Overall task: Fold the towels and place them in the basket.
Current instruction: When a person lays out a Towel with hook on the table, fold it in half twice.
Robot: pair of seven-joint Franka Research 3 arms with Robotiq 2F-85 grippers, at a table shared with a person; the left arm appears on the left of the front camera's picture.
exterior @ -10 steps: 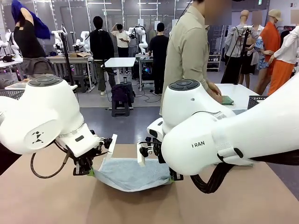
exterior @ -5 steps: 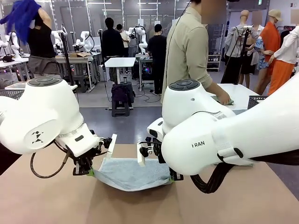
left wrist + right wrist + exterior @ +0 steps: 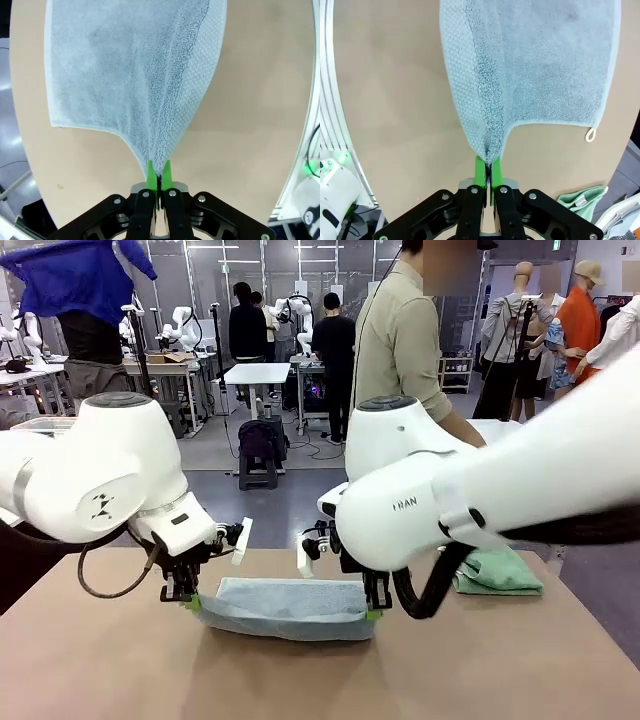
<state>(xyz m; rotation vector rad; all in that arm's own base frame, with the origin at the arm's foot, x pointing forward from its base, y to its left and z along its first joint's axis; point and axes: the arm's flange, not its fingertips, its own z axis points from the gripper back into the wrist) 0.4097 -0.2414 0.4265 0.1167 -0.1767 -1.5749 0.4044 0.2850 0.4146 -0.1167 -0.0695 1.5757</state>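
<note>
Front view showed the blue-grey towel [image 3: 290, 605] slung low over the table [image 3: 300, 680], long axis running left-right, with the left gripper [image 3: 190, 597] and right gripper [image 3: 372, 610] each clenched on one end.

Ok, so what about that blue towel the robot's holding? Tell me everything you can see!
The pale blue-grey towel is soft, fluffy terry cloth with a flat woven band along one edge and a small loop at one corner. It stretches between the arms: the left gripper pinches one end, the right gripper the other, both shut tight. Its middle seems to rest on the brown table.
</note>
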